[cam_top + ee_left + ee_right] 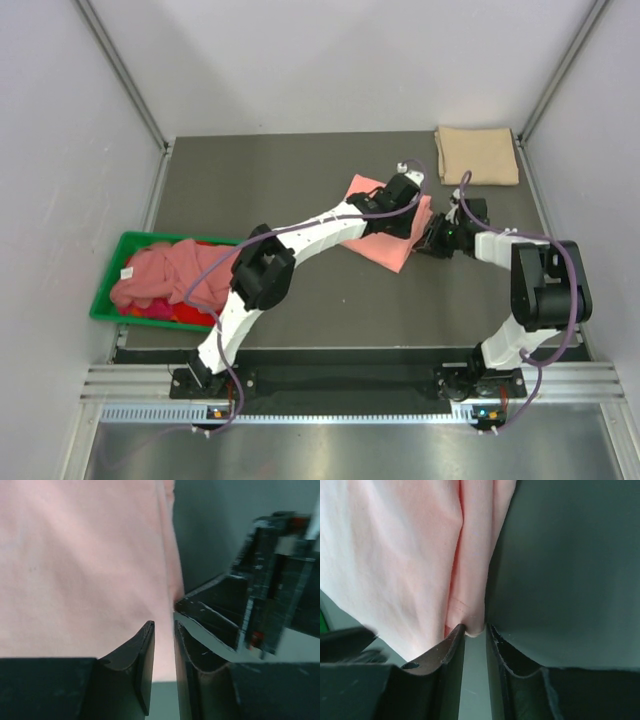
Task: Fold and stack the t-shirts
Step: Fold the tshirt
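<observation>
Soft matt cloth t-shirt (385, 252); matt grey table (300, 180); glossy plastic bin (160, 238)

On the table (300, 190), a bin (150, 238) sits at the left edge, with a heap of t-shirts (165, 275) inside it. A folded t-shirt (477, 155) lies in the far right corner, well apart. Between them, right of centre, lies the middle t-shirt (385, 248). The left gripper (400, 205) is over its far part. The right gripper (428, 240) meets its right edge — just beside the left one.
</observation>
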Robot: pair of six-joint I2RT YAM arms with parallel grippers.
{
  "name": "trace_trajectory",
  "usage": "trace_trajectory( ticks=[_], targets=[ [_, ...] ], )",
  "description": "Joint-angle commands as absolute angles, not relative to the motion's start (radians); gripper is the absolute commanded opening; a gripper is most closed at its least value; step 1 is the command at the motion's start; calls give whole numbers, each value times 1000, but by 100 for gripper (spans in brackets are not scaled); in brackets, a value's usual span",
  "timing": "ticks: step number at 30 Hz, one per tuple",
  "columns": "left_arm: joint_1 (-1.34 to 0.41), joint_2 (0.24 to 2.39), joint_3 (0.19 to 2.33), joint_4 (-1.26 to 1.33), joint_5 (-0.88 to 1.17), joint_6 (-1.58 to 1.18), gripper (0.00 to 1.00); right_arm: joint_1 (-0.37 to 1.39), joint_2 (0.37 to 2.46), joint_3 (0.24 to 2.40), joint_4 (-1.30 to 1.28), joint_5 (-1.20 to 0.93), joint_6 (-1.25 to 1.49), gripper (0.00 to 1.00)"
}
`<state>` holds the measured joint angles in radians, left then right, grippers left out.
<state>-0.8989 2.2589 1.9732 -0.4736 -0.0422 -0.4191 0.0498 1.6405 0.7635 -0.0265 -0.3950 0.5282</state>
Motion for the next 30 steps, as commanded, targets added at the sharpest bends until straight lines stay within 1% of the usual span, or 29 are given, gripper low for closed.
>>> trace_trajectory(
  ticks=[1,5,7,11,15,30],
  targets=[
    [-903,2299,2025,-436,-121,-430,28,32,1620,755,58,-411,529,24],
    [-911,2344,2055,-436,-173,-426,29,26,1631,744,84,-436,529,22],
    [-911,2364,2069,-423,-164,-420,30,25,1625,741,98,-443,529,20],
    [-920,2372,2071,-394,-153,-411,32,23,1631,747,98,-451,523,20],
    [-931,2391,2094,-388,-170,-399,34,23,1646,753,100,-449,525,22],
    [-943,2462,2138,-410,-219,-357,34,21,1660,732,109,-433,537,20]
  ],
)
